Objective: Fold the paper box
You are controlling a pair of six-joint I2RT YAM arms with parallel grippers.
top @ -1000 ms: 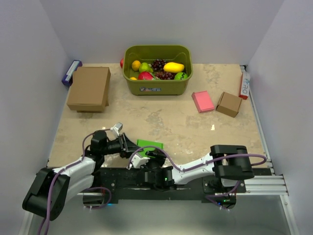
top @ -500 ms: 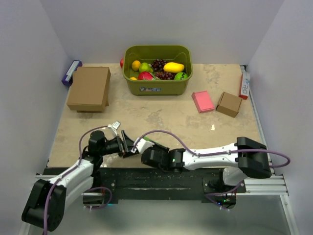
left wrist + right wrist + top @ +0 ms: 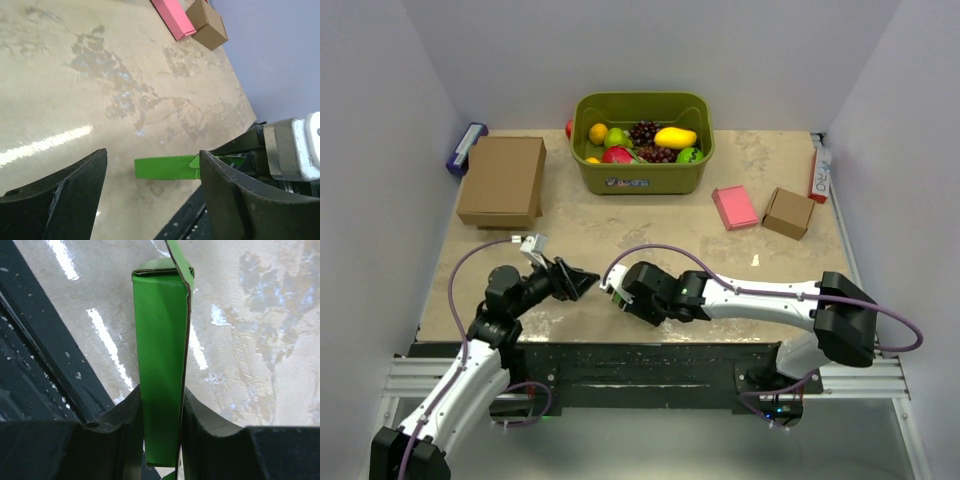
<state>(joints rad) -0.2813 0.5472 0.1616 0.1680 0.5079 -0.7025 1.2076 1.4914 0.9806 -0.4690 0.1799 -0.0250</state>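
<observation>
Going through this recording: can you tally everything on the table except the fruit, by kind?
Brown cardboard boxes: 2 (large box, small box)
Pink flat box: 1
Green paper box, held in the right tool: 1
Olive bin holding the fruit: 1
Packs against the walls: 2 (blue-and-white pack, red-and-white pack)
Total: 7

One green paper box (image 3: 160,365), two brown cardboard boxes (image 3: 502,180) (image 3: 788,212), one pink flat box (image 3: 734,207), one olive fruit bin (image 3: 660,178).

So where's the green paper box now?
The paper box is clamped in the right end effector, near the table's front edge, left of centre in the top view, just right of the open left end effector.
</observation>
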